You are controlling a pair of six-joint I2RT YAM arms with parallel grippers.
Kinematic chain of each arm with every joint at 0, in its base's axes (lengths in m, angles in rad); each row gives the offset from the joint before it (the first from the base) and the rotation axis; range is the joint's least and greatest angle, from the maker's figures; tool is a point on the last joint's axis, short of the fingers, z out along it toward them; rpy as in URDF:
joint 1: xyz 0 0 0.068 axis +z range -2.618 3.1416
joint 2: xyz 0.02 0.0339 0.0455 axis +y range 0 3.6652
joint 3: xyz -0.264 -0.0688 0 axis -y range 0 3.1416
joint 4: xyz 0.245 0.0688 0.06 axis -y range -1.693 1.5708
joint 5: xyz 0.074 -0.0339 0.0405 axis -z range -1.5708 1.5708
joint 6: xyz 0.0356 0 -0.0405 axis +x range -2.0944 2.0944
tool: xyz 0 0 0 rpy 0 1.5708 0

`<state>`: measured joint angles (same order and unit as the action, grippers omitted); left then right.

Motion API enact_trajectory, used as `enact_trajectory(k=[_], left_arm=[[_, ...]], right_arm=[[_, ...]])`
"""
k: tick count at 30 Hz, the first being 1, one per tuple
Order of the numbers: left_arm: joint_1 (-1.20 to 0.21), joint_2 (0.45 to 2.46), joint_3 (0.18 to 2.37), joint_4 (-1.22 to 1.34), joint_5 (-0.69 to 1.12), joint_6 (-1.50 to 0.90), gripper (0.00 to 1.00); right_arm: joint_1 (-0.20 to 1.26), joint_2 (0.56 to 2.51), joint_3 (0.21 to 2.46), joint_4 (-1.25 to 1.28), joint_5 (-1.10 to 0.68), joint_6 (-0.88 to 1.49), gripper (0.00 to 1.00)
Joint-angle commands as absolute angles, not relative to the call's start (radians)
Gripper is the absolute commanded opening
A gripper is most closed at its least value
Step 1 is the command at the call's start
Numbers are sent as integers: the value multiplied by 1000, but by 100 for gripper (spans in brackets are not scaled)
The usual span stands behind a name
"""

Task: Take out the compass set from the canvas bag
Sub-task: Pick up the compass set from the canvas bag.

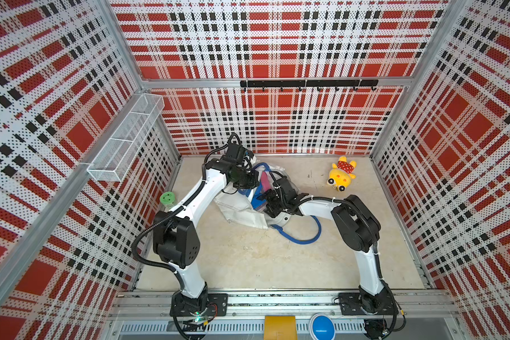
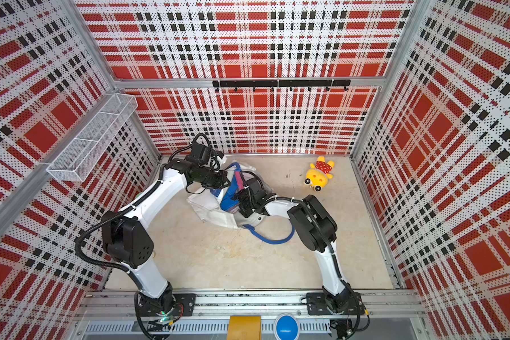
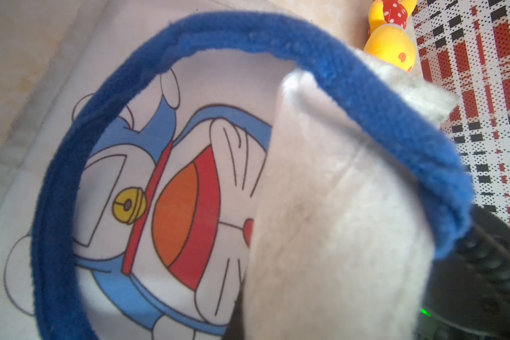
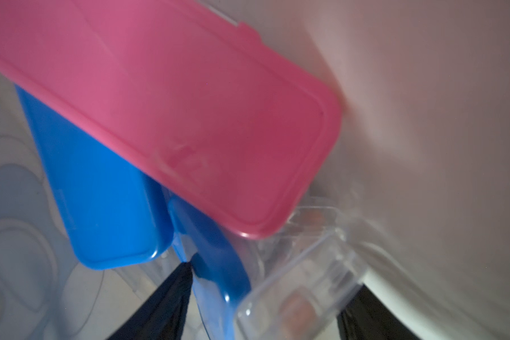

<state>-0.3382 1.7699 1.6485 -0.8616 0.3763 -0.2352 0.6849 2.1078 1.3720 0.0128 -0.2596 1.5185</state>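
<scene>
The off-white canvas bag (image 1: 239,209) (image 2: 209,206) lies on its side at the back of the table, with one blue loop handle (image 1: 306,239) trailing toward the front. My left gripper (image 1: 253,180) is shut on a fold of the bag's cloth (image 3: 336,235) near the other blue handle (image 3: 277,38), holding the mouth up. My right gripper (image 1: 267,203) (image 4: 273,279) reaches into the mouth. Its black fingers (image 4: 165,297) stand against both sides of the compass set (image 4: 304,276), a clear-lidded case with a blue base. A pink case (image 4: 189,103) and a blue case (image 4: 100,191) lie over it.
A yellow plush toy (image 1: 342,173) lies at the back right. A green roll (image 1: 167,197) sits by the left wall, under a wire basket (image 1: 124,138). A black hook rail (image 1: 306,84) runs along the back wall.
</scene>
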Motion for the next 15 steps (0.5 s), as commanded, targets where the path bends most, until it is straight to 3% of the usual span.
enact_trajectory(k=[1, 15], left_arm=[[-330, 1727, 1637, -866, 400, -241, 0], [-328, 1730, 1629, -858, 405, -243, 0]], right_arm=[[674, 2038, 1354, 82, -215, 1504, 69], [660, 2006, 1322, 32, -212, 1488, 40]])
